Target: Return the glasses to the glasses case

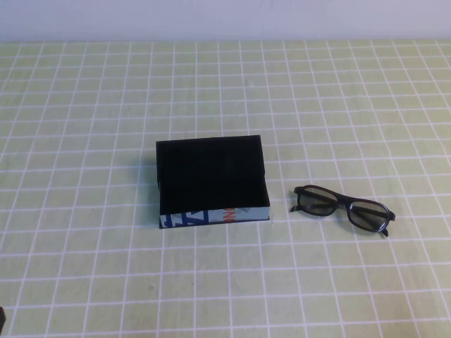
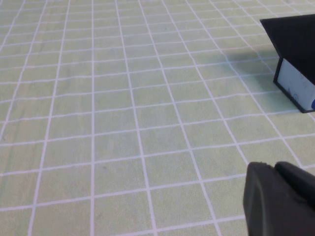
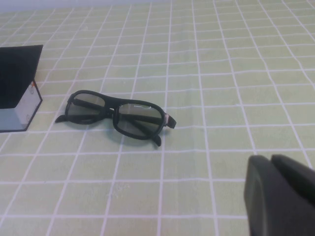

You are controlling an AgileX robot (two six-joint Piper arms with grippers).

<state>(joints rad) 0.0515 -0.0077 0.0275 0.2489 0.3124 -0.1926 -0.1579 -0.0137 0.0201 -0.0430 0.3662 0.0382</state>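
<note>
The glasses case (image 1: 211, 176) lies open in the middle of the table, its matte black inside empty and its white-blue printed edge facing me. The black glasses (image 1: 343, 209) lie on the table just right of the case, apart from it, with their arms folded. In the right wrist view the glasses (image 3: 118, 115) and a corner of the case (image 3: 17, 78) lie well ahead of my right gripper (image 3: 270, 160), which is shut and empty. My left gripper (image 2: 275, 167) is shut and empty, low over the table, with the case (image 2: 295, 44) off ahead of it.
The table (image 1: 84, 105) is covered by a light green cloth with a white grid. A pale wall runs along its far edge. A dark bit of the left arm (image 1: 2, 320) shows at the bottom left corner of the high view.
</note>
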